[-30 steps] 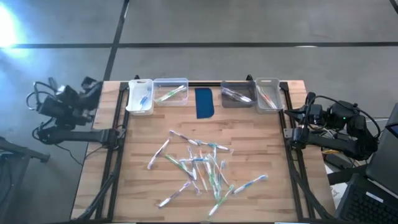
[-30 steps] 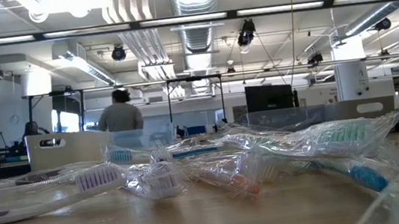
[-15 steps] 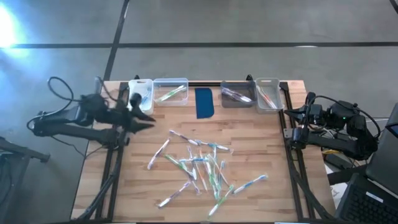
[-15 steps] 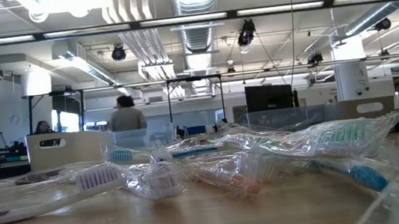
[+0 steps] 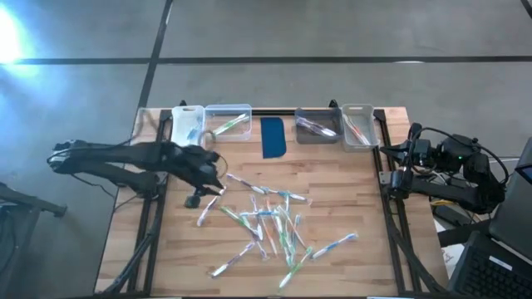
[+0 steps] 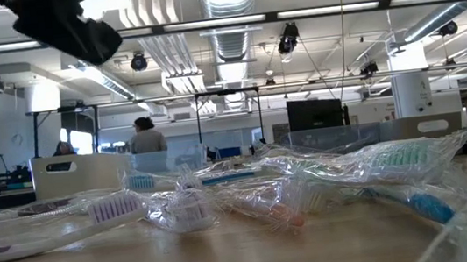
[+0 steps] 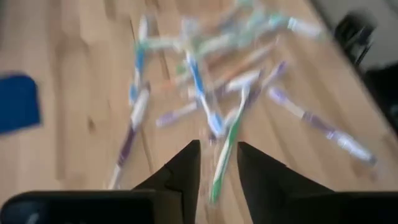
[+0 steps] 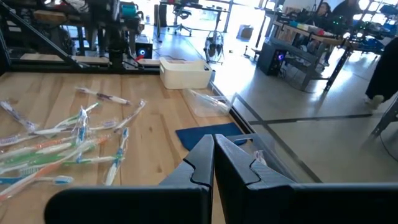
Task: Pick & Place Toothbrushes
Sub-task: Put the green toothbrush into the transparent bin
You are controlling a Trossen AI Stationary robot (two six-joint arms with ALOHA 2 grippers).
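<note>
Left gripper [image 5: 209,176], fingers slightly apart and empty, is now swung in from beyond the table's left edge over the left end of the scattered toothbrushes [image 5: 270,223]; a pick seems imminent. Right gripper [image 8: 214,149] is parked shut at the right.

Toothbrushes [image 5: 266,223] scattered mid-table, wrapped.
</note>
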